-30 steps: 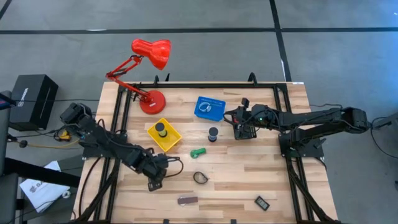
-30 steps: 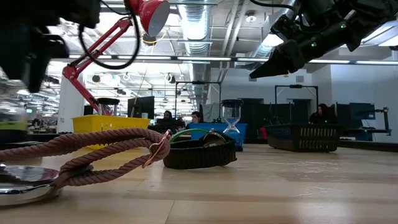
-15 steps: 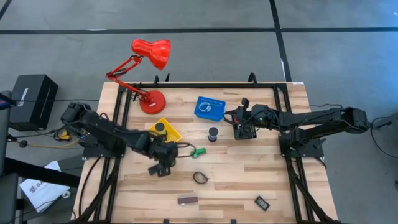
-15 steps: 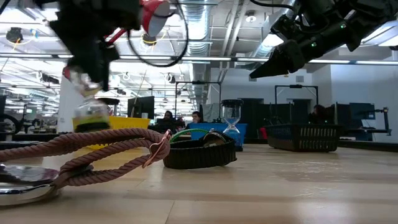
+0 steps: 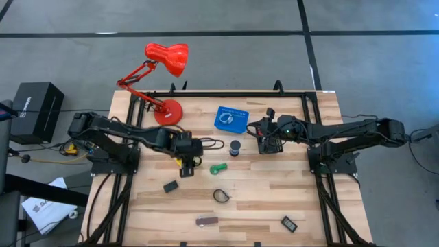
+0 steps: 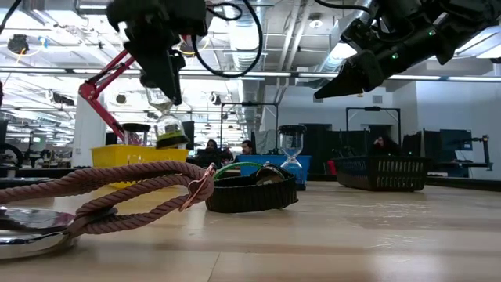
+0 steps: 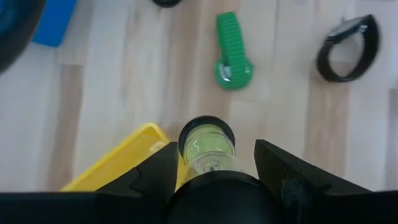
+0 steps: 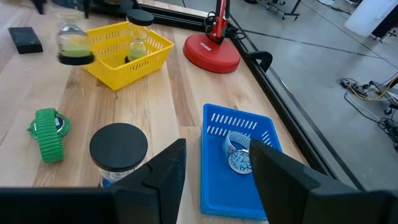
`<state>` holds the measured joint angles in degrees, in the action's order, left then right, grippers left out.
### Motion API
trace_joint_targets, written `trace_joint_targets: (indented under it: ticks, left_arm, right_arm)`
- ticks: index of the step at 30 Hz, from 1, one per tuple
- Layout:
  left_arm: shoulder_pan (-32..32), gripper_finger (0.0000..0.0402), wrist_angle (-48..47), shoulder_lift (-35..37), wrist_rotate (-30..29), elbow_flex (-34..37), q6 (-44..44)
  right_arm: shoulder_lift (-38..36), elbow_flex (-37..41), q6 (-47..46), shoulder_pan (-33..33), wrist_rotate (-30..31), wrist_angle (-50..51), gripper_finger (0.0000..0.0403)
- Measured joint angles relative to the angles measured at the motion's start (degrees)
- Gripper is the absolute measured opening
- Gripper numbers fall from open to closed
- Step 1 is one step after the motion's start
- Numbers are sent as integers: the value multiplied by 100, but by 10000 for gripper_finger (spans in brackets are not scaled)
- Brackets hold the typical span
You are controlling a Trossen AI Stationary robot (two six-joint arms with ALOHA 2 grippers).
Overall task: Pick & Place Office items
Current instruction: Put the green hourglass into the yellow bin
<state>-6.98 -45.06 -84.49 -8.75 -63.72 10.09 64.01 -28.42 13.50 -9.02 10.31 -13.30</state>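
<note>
— Office items – where do they lie?

— Mostly loose on the wooden table. One is in the air: a small hourglass with yellow-green sand, gripped between the fingers of the left gripper. It hangs clear of the tabletop, over the corner of the yellow basket that faces the green piece.

— Is anything in that basket?

— A second hourglass stands inside it, upright.

— And the rest of the table?

— The green piece lies just beside the yellow basket. Beyond it, towards the table's near edge, are a black loop and a brownish bar. One black block lies left of the loop, and another sits well apart near the right-hand corner. A black-capped hourglass stands upright between the green piece and the blue basket, which holds a watch.

— What about the other arm?

— The right gripper hovers above the table beside the blue basket, with its fingers spread and nothing between them. A black basket sits below that arm, and the red desk lamp stands at the far left corner.
</note>
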Motion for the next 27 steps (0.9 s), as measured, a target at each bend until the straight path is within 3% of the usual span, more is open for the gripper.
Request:
trace_joint_targets:
  ticks: [8,17,27]
  left_arm:
    - [429,196,4,0,13,-3,-420]
    - [474,194,-22,0,7,-434,-756]
    - [968,193,-563,76,-79,-431,-885]
  right_arm:
    - [0,0,0,0,-2,0,168]
    - [2,0,2,0,0,2,168]
    - [0,0,-66,-1,-1,18,168]
